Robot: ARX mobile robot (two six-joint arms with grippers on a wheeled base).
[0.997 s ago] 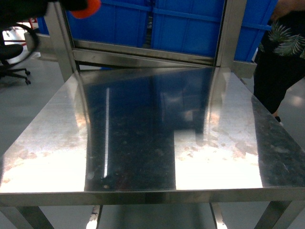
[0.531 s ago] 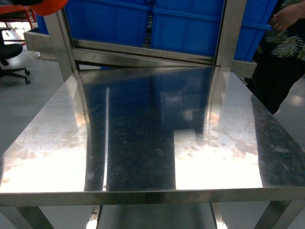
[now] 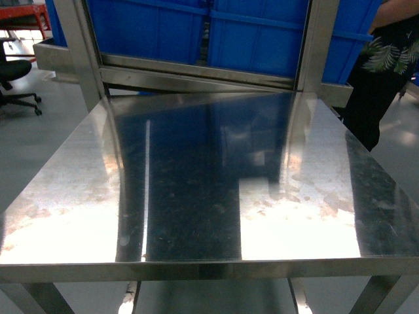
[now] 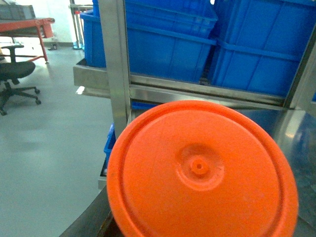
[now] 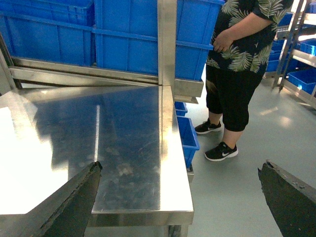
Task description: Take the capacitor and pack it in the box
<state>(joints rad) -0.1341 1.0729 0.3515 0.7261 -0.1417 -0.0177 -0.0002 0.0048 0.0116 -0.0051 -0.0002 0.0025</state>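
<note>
The capacitor (image 4: 200, 170) fills the lower half of the left wrist view as a bright orange round end face with a small dimple at its centre. It hangs in the air off the table's left rear corner, and my left gripper (image 4: 197, 222) is shut on it, the fingers almost wholly hidden behind it. My right gripper (image 5: 180, 170) is open, its dark fingertips (image 5: 91, 173) wide apart over the table's right front corner, nothing between them. Neither gripper shows in the head view. The box is out of view.
A bare steel table (image 3: 196, 196) stands in front of me. Blue bins (image 3: 262, 33) sit on a steel rack behind it. A person (image 5: 242, 59) in a leaf-print shirt stands at the right. An office chair (image 4: 15, 79) stands on the floor at the left.
In the head view the orange capacitor with the dark arm slid left along the top edge and out of sight. The person at the right shifted a little.
</note>
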